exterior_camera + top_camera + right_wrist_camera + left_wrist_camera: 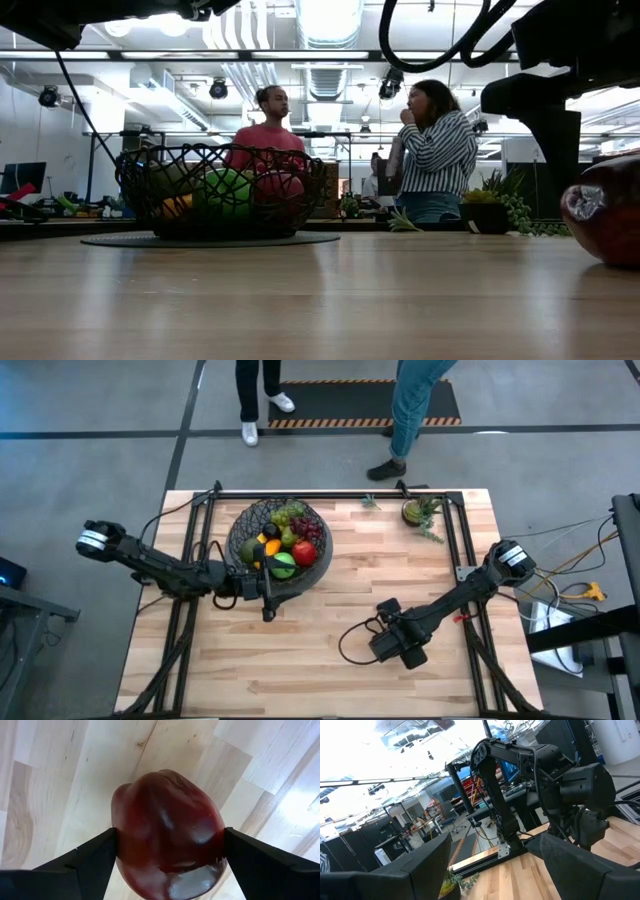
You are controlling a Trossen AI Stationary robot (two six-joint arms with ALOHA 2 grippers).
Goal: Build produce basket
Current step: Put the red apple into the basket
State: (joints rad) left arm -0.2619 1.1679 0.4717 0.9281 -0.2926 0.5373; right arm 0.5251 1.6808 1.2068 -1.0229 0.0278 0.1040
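Note:
The black wire basket (278, 545) stands at the table's far left and also shows in the low view (222, 192). It holds several fruit pieces, among them a green apple (284, 565), a red apple (305, 552) and green grapes (290, 515). My left gripper (264, 596) is open and empty just near of the basket; in its wrist view (490, 875) it looks tilted across the room. My right gripper (400, 646) is at the table's near middle, shut on a dark red apple (167, 830), which the gripper hides in the high view. My right gripper pinches the dark red apple's two opposite sides (122, 845) between its two fingers (90, 857). The fingers come from above, pointing down at the wooden table. The apple (605, 220) sits low at the table; I cannot tell whether it rests on the table.
A small green potted plant (420, 510) stands at the far right of the table. Black cables (355, 640) loop beside my right gripper. Two people (435, 150) stand beyond the far edge. Bare wood (300, 660) lies between the arms.

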